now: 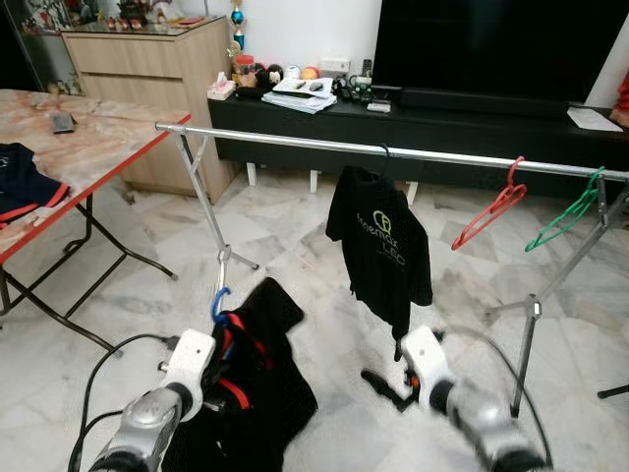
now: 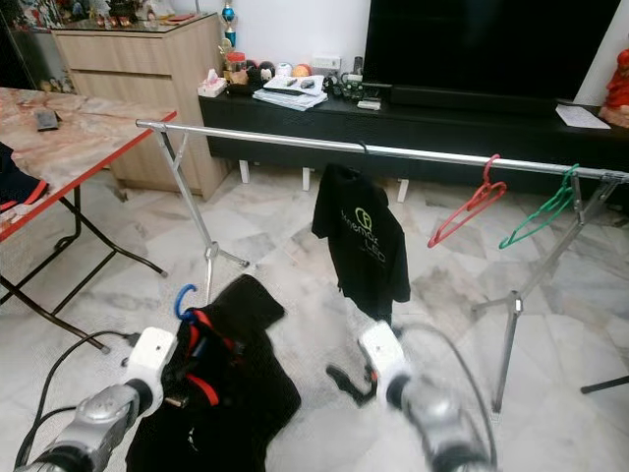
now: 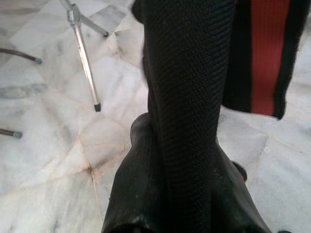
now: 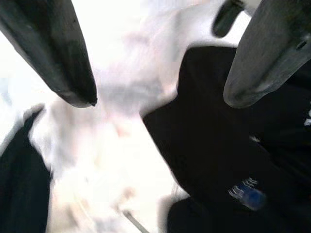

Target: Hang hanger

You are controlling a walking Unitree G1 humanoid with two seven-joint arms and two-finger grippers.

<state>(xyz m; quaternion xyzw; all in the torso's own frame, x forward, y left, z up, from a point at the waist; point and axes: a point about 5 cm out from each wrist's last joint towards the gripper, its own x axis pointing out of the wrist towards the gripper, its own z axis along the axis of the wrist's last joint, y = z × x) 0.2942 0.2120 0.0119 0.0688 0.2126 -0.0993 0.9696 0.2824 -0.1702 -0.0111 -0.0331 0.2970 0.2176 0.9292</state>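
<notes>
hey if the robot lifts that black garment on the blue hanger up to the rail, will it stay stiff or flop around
Probably floppy: the black garment sags in folds below the left gripper. The blue hanger looks rigid, so its hook should hold shape toward the rail. It likely sways, like the hung black shirt.

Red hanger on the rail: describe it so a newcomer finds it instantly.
Find the long silver clothes rail in front of the TV bench. Past the hanging black T-shirt, toward the robot's right, two bare hangers dangle tilted. The red hanger is nearer the shirt; its neighbour, the green hanger, hangs further right.

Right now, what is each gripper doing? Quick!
Left gripper: closed, holding the black garment with red stripes on its blue-hooked hanger.
Right gripper: open, holding nothing.
</notes>
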